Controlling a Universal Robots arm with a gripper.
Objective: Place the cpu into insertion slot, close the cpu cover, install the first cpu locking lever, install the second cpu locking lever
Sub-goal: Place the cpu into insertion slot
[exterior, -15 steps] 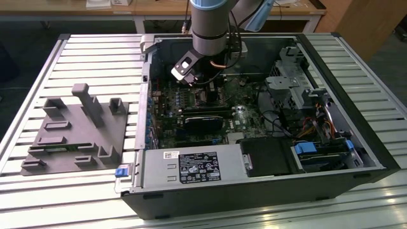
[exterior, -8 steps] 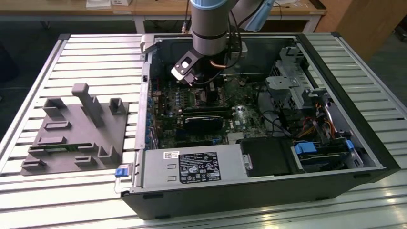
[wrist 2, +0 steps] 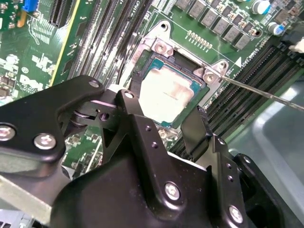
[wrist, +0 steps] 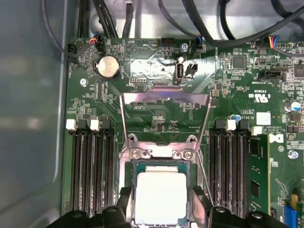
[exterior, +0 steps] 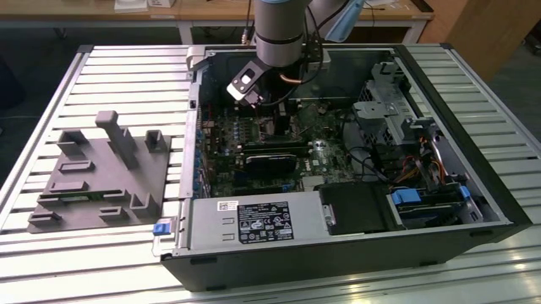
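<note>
Two black jaws stand apart, one on each side of the cpu (wrist: 161, 197), very close to it. The cpu lies flat in the insertion slot (wrist: 159, 153), pale metal side up. The cpu cover (wrist: 164, 98) is flipped open, away from the slot. All of this sits on the green board (wrist: 80, 104) inside the open computer case (exterior: 338, 266) on the tabletop (exterior: 110, 69).
</note>
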